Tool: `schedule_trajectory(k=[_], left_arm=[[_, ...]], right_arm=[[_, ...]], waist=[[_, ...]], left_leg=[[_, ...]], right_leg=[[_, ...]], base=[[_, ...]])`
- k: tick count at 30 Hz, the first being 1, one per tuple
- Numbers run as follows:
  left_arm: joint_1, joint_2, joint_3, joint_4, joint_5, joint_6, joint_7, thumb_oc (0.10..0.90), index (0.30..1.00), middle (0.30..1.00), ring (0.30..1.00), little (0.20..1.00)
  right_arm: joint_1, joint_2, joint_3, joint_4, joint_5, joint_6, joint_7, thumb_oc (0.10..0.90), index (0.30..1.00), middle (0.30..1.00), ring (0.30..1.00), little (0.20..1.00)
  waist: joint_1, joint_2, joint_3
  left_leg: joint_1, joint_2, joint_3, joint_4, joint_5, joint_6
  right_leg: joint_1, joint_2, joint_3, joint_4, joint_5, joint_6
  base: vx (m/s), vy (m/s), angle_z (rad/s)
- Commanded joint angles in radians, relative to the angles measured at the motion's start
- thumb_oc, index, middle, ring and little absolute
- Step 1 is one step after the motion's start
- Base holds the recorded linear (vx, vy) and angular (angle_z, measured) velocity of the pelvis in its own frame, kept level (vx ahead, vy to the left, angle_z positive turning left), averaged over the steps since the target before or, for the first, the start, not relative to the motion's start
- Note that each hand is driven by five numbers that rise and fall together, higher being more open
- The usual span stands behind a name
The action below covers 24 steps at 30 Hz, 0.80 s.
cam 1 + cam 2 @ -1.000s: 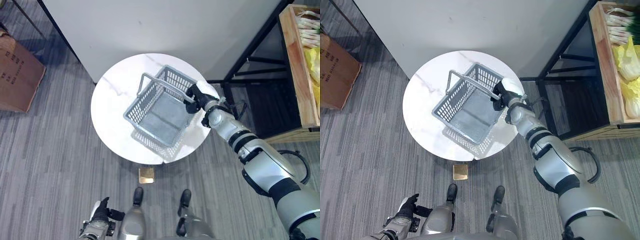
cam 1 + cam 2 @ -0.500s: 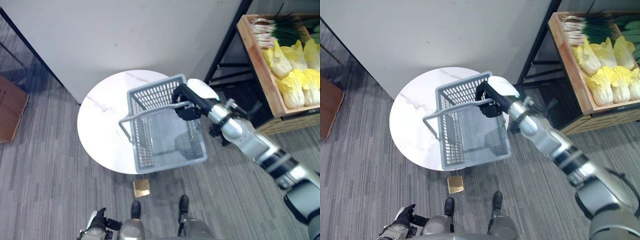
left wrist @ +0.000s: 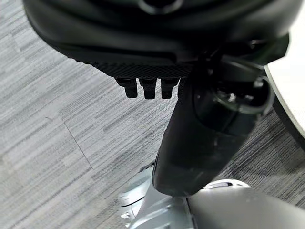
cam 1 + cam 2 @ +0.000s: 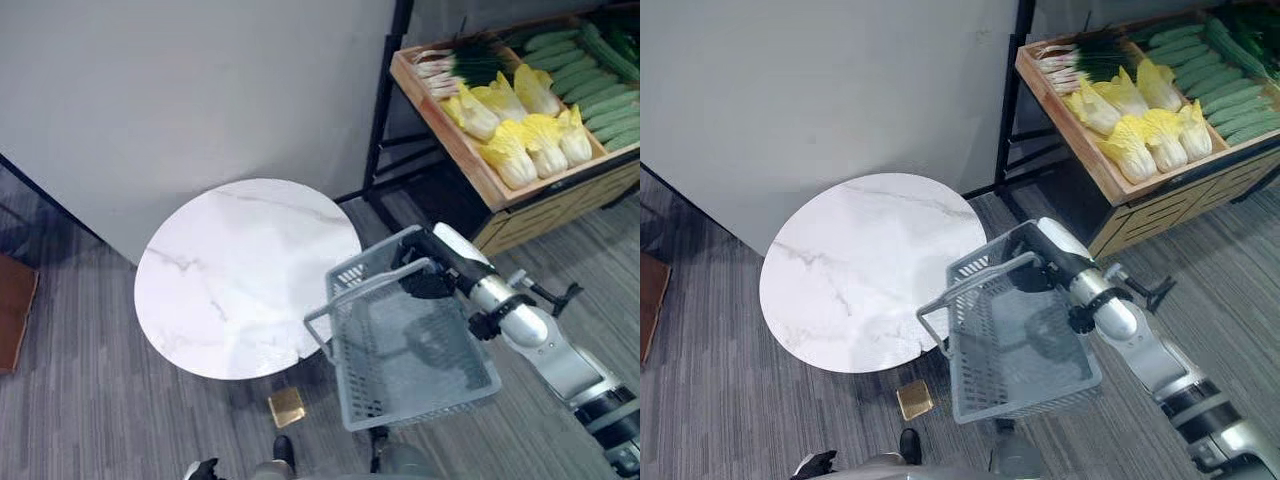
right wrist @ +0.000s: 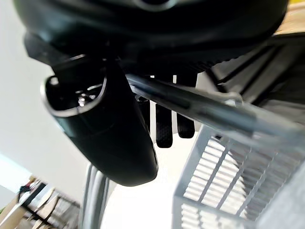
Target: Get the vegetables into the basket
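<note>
right hand [image 4: 428, 272] clamped on handle of grey basket [image 4: 415, 365], carried empty off the round bench's [image 4: 240, 270] right edge | vegetables [image 4: 520, 125] in wooden crate [image 4: 470, 165] on shelf | left hand [image 3: 147, 86] open, idle | risk: one-sided grip, basket may tilt, slip, clip crate

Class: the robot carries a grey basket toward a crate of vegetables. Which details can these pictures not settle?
- Right hand: fingers curl round the basket handle; the contact is hidden beneath the hand.
- Vegetable crate: its far end is cut off by both eye views' right edge.
- Left hand: its fingertips alone show past its bulk.
</note>
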<state>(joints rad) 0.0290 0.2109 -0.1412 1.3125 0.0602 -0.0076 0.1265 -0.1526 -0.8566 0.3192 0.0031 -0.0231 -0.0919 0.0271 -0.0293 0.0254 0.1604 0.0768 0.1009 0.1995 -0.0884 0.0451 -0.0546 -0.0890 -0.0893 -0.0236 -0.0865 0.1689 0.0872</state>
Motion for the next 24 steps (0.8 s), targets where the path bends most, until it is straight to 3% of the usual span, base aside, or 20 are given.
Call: schedule_trajectory(k=[1, 4, 8, 12, 14, 17, 18, 19, 24], left_arm=[[-0.018, 0.029, -0.004, 0.081, 0.027, -0.005, 0.007, 0.9, 1.0, 1.0, 1.0, 1.0], [-0.013, 0.021, 0.024, 0.091, 0.02, 0.001, -0.015, 0.9, 1.0, 1.0, 1.0, 1.0], [-0.023, 0.025, 0.02, 0.087, 0.033, -0.002, -0.016, 0.9, 1.0, 1.0, 1.0, 1.0], [-0.043, 0.041, 0.008, 0.067, 0.041, -0.009, -0.003, 0.9, 1.0, 1.0, 1.0, 1.0], [-0.058, 0.057, -0.007, 0.043, 0.046, -0.012, 0.002, 0.9, 1.0, 1.0, 1.0, 1.0], [-0.062, 0.069, -0.01, 0.031, 0.046, -0.005, 0.009, 0.9, 1.0, 1.0, 1.0, 1.0], [-0.061, 0.069, -0.01, 0.03, 0.046, -0.005, 0.009, 0.9, 1.0, 1.0, 1.0, 1.0], [-0.056, 0.078, -0.001, 0.02, 0.05, -0.003, 0.012, 0.9, 1.0, 1.0, 1.0, 1.0], [-0.043, 0.079, 0.007, 0.024, 0.054, -0.002, 0.006, 0.9, 1.0, 1.0, 1.0, 1.0]], right_arm=[[-0.118, 0.038, -0.147, -0.156, 0.052, -0.138, -0.08, 0.4, 0.3, 0.3, 0.3, 0.3], [-0.018, 0.071, -0.242, -0.142, 0.049, -0.13, -0.099, 0.4, 0.3, 0.3, 0.3, 0.3], [0.044, 0.119, -0.317, -0.124, 0.031, -0.127, -0.137, 0.4, 0.3, 0.3, 0.3, 0.3], [0.038, 0.15, -0.331, -0.102, 0.016, -0.123, -0.171, 0.4, 0.3, 0.3, 0.3, 0.3], [0.032, 0.149, -0.336, -0.092, -0.003, -0.121, -0.193, 0.4, 0.3, 0.3, 0.3, 0.3], [0.034, 0.152, -0.331, -0.095, -0.008, -0.128, -0.202, 0.4, 0.3, 0.3, 0.3, 0.3], [0.035, 0.152, -0.332, -0.095, -0.008, -0.128, -0.202, 0.4, 0.3, 0.3, 0.3, 0.3], [0.035, 0.142, -0.325, -0.1, -0.022, -0.126, -0.198, 0.4, 0.3, 0.3, 0.3, 0.3], [0.054, 0.147, -0.332, -0.115, -0.019, -0.127, -0.195, 0.4, 0.3, 0.3, 0.3, 0.3]], waist=[[0.018, -0.059, -0.05], [-0.006, -0.077, -0.028], [-0.034, -0.09, -0.01], [-0.05, -0.107, 0.007], [-0.046, -0.101, 0.018], [-0.026, -0.084, 0.024], [-0.026, -0.084, 0.025], [-0.008, -0.075, 0.018], [0.004, -0.077, 0.001]], left_leg=[[0.015, 0.021, 0.001, 0.011, -0.031, -0.038], [-0.028, 0.005, 0.011, 0.129, -0.09, -0.02], [-0.024, -0.024, 0.038, 0.116, -0.101, 0.007], [-0.029, -0.042, 0.085, 0.085, -0.092, 0.021], [-0.045, -0.027, 0.118, 0.076, -0.085, 0.028], [-0.064, -0.006, 0.171, 0.08, -0.074, 0.032], [-0.063, -0.006, 0.17, 0.08, -0.074, 0.031], [-0.076, 0.008, 0.22, 0.076, -0.057, 0.029], [-0.05, 0.015, 0.257, 0.076, -0.078, 0.008]], right_leg=[[0.055, -0.094, -0.015, -0.001, -0.018, 0.094], [0.044, -0.115, 0.003, 0.022, -0.004, 0.099], [-0.012, -0.136, 0.044, 0.074, 0.035, 0.131], [-0.076, -0.14, 0.092, 0.061, 0.136, 0.163], [-0.089, -0.146, 0.045, 0.08, 0.113, 0.153], [-0.061, -0.167, -0.095, 0.165, 0.023, 0.126], [-0.061, -0.167, -0.096, 0.166, 0.021, 0.126], [-0.032, -0.176, -0.162, 0.219, -0.026, 0.116], [0.011, -0.168, -0.204, 0.145, -0.037, 0.133]], base=[[-0.02, 0.019, -0.09], [-0.07, 0.111, -0.05], [-0.1, 0.177, -0.23], [-0.14, 0.081, -0.38], [-0.21, 0.065, -0.65], [-0.15, 0.063, -0.84], [-0.17, 0.054, -0.9], [-0.14, 0.022, -0.88], [0.03, -0.025, -0.5]])
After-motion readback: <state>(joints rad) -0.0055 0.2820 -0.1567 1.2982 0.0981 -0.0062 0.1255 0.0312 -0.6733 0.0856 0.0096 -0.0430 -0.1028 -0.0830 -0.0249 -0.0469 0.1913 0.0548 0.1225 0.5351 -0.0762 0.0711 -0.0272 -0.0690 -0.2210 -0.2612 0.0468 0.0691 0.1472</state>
